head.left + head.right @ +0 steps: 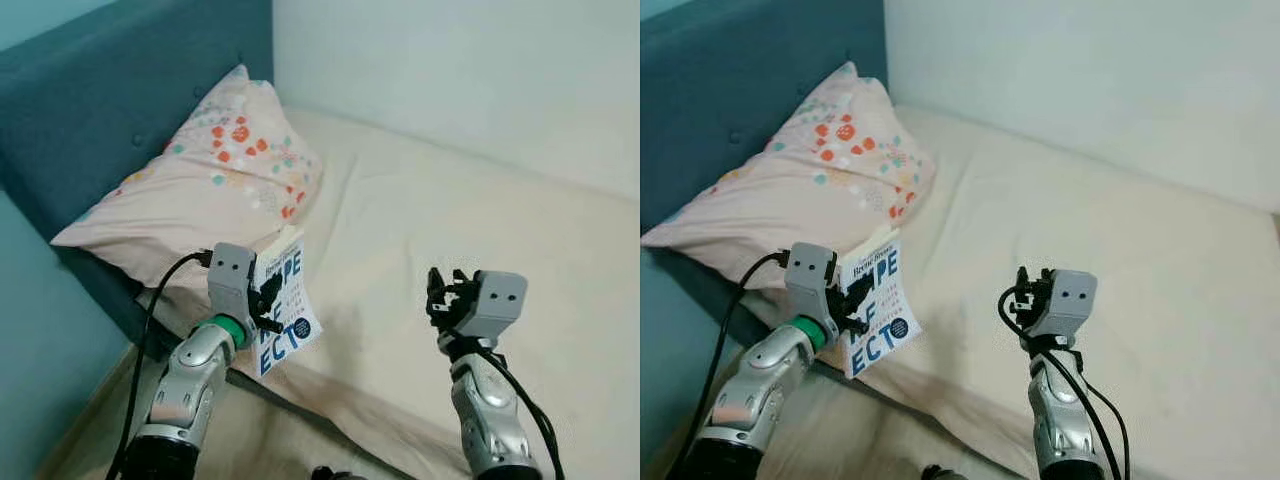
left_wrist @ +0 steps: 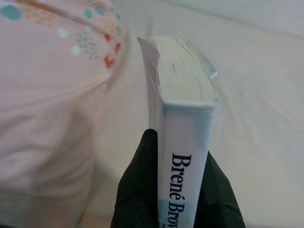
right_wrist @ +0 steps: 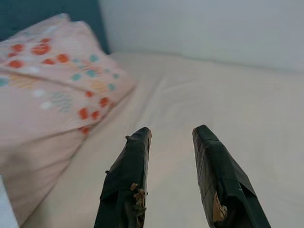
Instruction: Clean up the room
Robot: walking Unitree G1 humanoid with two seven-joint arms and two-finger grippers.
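Cream bed (image 1: 480, 210) ahead, floral pillow (image 1: 200, 190) at its teal headboard (image 1: 90, 90).
My left gripper (image 1: 268, 305) has its jaws clamped on a white book (image 1: 287, 300), upright above the bed's edge; my right gripper (image 3: 171, 142) hovers over the sheet, jaws parted, empty.

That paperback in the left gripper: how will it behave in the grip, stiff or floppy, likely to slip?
The book looks like a fairly thick paperback, so probably stiff enough not to droop. The left gripper pinches it across the spine end; the glossy-looking cover could slip. The free pages may fan open if it is tilted.
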